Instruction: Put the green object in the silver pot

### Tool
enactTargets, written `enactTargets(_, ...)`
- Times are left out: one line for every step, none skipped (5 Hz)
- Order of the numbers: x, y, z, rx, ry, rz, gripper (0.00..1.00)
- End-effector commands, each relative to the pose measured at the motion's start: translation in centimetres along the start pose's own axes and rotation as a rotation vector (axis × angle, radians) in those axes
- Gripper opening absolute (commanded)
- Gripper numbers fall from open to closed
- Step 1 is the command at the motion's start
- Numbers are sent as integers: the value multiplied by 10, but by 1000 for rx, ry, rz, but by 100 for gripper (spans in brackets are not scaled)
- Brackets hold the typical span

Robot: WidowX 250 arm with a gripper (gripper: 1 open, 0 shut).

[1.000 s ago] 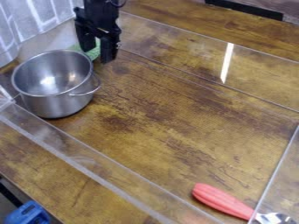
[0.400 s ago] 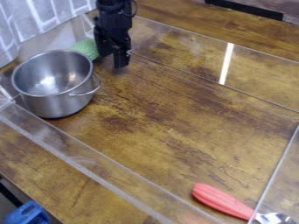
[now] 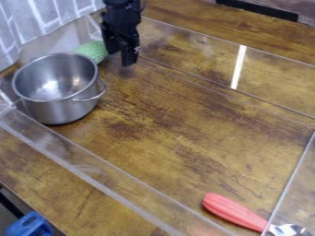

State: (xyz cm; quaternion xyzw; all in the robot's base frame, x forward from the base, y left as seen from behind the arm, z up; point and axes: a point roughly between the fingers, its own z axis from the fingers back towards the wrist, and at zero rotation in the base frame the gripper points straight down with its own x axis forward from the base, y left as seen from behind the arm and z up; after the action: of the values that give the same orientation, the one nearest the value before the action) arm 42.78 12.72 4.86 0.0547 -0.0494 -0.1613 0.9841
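Green object [image 3: 91, 50] lies beside pot [image 3: 55, 86], ungrasped. Claw [image 3: 121, 57] hovers adjacent, fingers apart. Next: lower and close on it.

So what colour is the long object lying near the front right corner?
Red-orange; the long object shows clearly in the only camera view.

1 silver pot [image 3: 53, 86], 1 green object [image 3: 91, 49], 1 red-orange object [image 3: 235, 212], 1 gripper [image 3: 120, 53]
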Motion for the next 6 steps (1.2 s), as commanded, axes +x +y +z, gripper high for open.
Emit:
enactTargets(19, 8, 31, 50, -61, 14, 0)
enactTargets(14, 4, 31, 56, -58, 31, 0)
enactTargets(10, -1, 31, 58, -55, 45, 0)
enactTargets(6, 1, 46, 81, -56, 74, 0)
enactTargets(5, 3, 53, 90, -58, 85, 0)
enactTargets(1, 6, 45, 95, -53, 128, 0)
